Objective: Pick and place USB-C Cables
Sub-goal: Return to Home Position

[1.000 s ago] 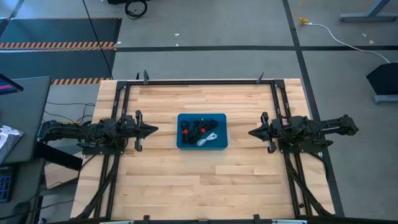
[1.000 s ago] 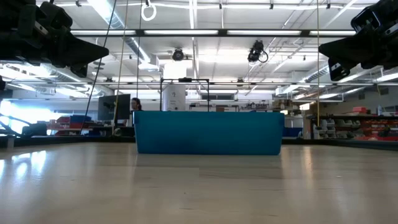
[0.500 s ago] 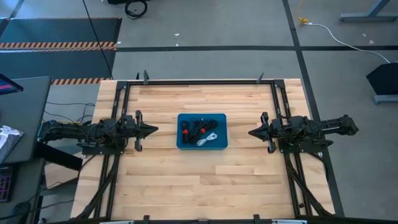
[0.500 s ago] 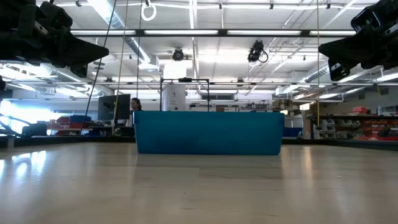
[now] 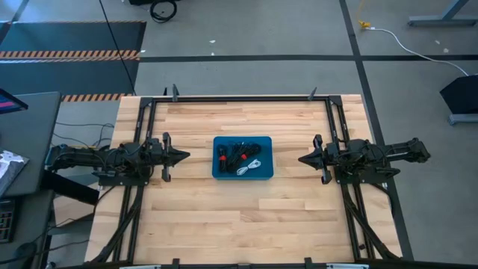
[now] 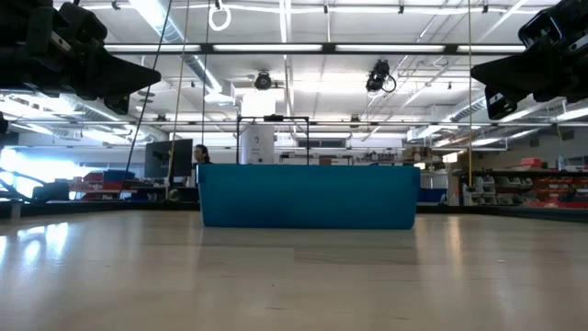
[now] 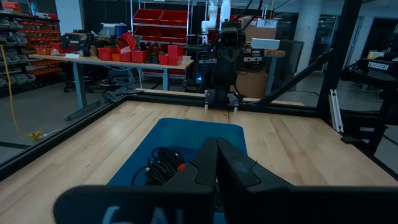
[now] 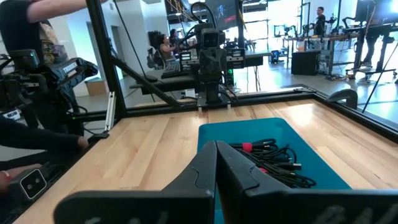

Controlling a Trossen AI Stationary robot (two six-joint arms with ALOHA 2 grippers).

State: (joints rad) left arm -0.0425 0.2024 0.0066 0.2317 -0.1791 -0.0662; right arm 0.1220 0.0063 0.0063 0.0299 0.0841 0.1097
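A blue tray [image 5: 243, 173] stands at the middle of the wooden table, its near wall [image 6: 308, 198] filling the low view's middle. Inside it lie the USB-C cables [image 5: 237, 155]: black bundles, some with red bands [image 8: 268, 162], and one white bundle [image 5: 250, 167]. My left gripper [image 5: 187, 155] hovers shut to the tray's left, pointing level at it. My right gripper [image 5: 301, 159] hovers shut to the tray's right, also pointing level at it. Both are above the table and touch nothing.
A black metal frame [image 5: 243, 98] borders the table's far edge and sides. Bare wood lies in front of and behind the tray. A long white cord with a yellow end [image 5: 388, 33] lies on the floor beyond the table. People show in the room behind.
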